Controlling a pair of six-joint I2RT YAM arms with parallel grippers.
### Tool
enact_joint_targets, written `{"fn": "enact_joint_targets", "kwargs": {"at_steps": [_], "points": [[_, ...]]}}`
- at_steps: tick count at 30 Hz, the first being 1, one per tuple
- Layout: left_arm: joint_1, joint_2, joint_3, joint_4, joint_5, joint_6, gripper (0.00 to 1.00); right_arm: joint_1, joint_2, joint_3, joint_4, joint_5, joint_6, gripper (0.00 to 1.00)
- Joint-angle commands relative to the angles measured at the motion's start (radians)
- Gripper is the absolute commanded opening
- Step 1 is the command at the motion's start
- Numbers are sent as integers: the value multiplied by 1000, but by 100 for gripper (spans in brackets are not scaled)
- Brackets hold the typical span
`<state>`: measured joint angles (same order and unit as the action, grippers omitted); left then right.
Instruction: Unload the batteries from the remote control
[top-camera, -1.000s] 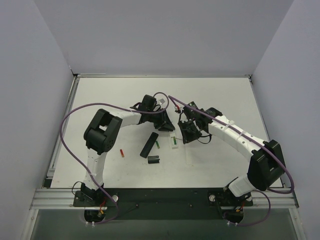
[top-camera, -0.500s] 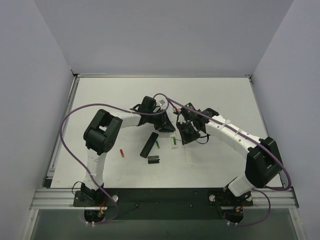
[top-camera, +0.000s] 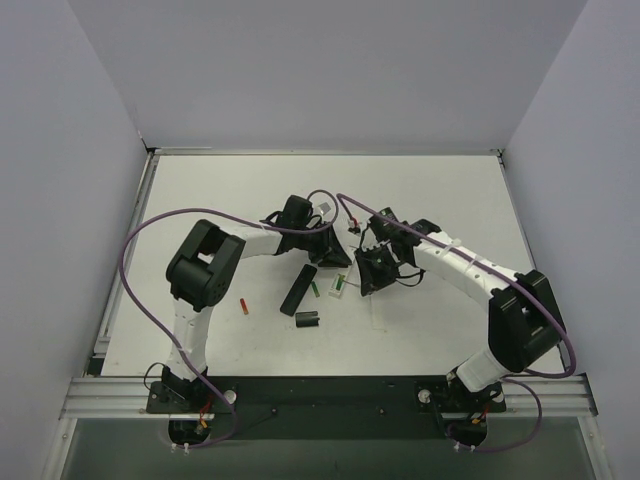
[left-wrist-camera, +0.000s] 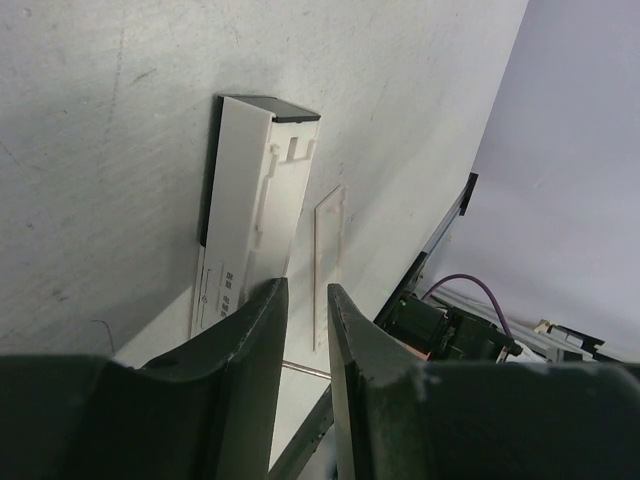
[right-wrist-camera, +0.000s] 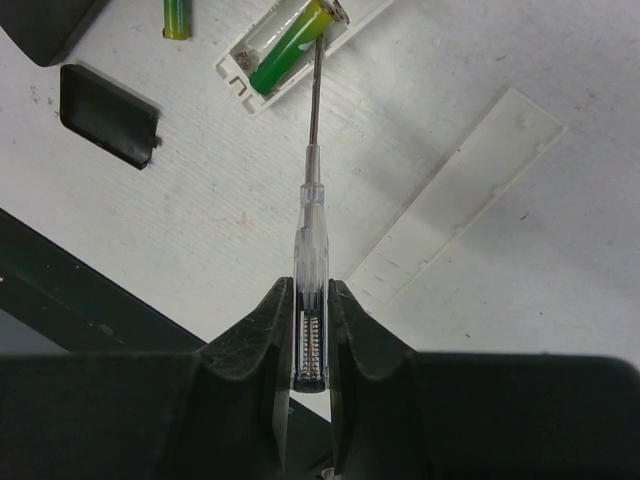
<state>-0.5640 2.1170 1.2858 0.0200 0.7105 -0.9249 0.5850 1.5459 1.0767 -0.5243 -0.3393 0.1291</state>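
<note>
- Two green cells in sight. The first green battery lies slantwise in the open bay of the white remote, which rests on the table.
- The second green battery lies loose on the table, just beside the white remote, between it and the black remote.
- A red battery lies on the table well apart from the white remote, past the black remote on the left arm's side.
- The right gripper has its jaws closed tight on the clear handle of a screwdriver. The thin metal shaft reaches into the white remote's bay, with its tip at the end of the first green battery.
- The left gripper sits at the far end of the white remote in the top view. Its jaws stand with only a narrow gap. In the wrist view the remote's near end runs out of sight under one finger; I cannot tell whether it is gripped.
- A black block lies near the white remote, on the side toward the arm bases.
- A white strip lies flat just beside the white remote on the right arm's side, not touching it.
</note>
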Motion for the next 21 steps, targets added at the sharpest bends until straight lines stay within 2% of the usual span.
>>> {"fn": "enact_joint_targets", "kwargs": {"at_steps": [1, 9, 21], "points": [[-5, -6, -37, -49, -77, 41, 34, -57, -43, -86, 56, -179, -22, 0], [-7, -12, -42, -63, -83, 46, 34, -105, -72, -153, 122, -170, -11, 0], [-7, -17, -39, -78, -85, 54, 34, -154, -79, -273, 280, -279, -5, 0]]}}
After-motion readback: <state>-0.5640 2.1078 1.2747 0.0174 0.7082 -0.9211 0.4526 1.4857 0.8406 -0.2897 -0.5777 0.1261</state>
